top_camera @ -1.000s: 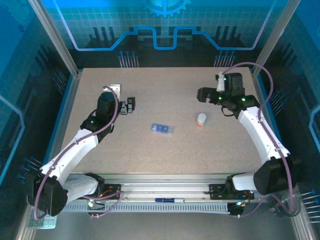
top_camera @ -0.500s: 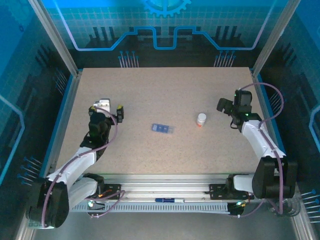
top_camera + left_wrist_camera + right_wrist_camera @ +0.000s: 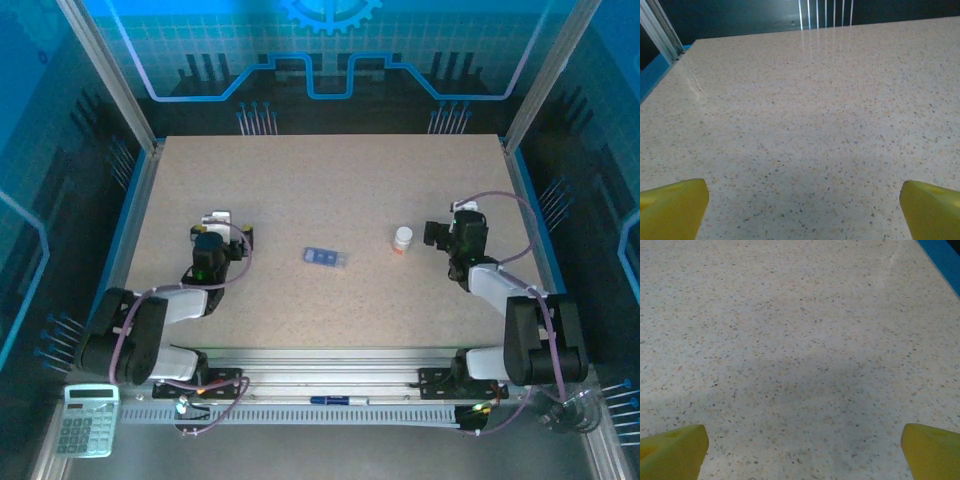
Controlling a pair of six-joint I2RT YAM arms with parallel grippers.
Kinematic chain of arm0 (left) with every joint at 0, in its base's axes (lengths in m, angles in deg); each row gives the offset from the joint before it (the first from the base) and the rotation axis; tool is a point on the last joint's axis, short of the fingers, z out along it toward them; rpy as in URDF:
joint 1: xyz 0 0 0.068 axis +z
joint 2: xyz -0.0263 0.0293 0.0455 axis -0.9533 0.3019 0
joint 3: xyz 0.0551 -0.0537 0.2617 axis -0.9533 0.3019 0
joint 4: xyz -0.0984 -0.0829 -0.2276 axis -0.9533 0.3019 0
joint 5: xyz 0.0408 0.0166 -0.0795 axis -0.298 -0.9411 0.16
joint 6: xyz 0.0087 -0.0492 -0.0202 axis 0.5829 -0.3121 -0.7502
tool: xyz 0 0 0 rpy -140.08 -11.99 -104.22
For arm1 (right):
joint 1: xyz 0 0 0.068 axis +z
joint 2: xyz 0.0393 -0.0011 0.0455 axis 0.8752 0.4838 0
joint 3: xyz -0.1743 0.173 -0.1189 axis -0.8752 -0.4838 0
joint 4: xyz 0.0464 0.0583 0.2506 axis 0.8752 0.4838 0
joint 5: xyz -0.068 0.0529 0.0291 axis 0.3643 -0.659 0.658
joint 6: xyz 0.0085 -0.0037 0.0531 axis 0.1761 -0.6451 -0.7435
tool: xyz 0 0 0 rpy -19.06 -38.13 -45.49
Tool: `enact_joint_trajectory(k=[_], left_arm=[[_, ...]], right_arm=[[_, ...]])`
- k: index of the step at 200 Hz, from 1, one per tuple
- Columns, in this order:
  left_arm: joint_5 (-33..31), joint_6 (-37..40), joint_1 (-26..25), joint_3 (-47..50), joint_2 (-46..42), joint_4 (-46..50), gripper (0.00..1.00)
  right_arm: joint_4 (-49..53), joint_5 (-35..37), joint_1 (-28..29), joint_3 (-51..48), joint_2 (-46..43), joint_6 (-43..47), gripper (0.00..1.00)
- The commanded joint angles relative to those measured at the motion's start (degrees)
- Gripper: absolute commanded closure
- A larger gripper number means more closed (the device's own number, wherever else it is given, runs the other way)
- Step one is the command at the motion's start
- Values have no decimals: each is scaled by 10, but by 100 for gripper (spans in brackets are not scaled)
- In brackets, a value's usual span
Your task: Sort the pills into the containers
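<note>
The translucent blue pill box point(image 3: 325, 257) lies flat near the middle of the speckled table point(image 3: 330, 180). I cannot make out any loose pills. My left gripper point(image 3: 228, 228) sits low at the left, well away from the pill box. Its yellow fingertips point(image 3: 672, 207) stand wide apart over bare table, so the left gripper point(image 3: 802, 212) is open and holds nothing. My right gripper point(image 3: 450, 226) sits low at the right, just right of the orange bottle. The right gripper point(image 3: 802, 452) is open too, and its fingertips point(image 3: 932, 450) are spread over bare table.
A small orange bottle with a white cap point(image 3: 402, 240) stands right of the pill box. Both arms are folded back towards the near edge. A calculator point(image 3: 85, 420) and a pen point(image 3: 335, 400) lie off the table in front. Blue rails point(image 3: 655, 75) border the sides.
Both arms have drawn back and folded down towards their bases. The left gripper dropped from further back on the left, the right from the back right. Pill box and bottle have not moved.
</note>
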Motion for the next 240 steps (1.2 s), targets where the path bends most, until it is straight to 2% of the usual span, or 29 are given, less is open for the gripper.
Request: enact_joint_trajectory(k=[1,9,21,43,55,69,79,91,119,240], left_arm=[[35,8,8,-12,28,-60,1],[45,9,11,-12,39,-70,1],[52,2,20,-11,45,-77,1],[113,-14,48,-5,56,-92,1],[152,-13,58,-6,70,-98,1],[166,-16,66,-12,87,-107,1],[194,-18,75,-17,87,-98,1],[215,-21,84,-20,86,-91,1],[220,-39,97,-35,88,-66,1],[219,-50,106,-39,89,-58,1]], right_arm=[[-165,-13,16,-37,19,26,0],[-172,-22,24,-40,18,43,0],[-243,-23,31,-61,33,65,0],[-349,-29,32,-100,70,69,0],[-356,-36,34,-104,79,70,0],[-430,-30,33,-122,109,74,0],[-399,-42,31,-120,97,69,0],[-413,-54,29,-117,107,75,0],[-327,-62,23,-78,102,66,0],[-335,-35,39,-77,107,80,0]])
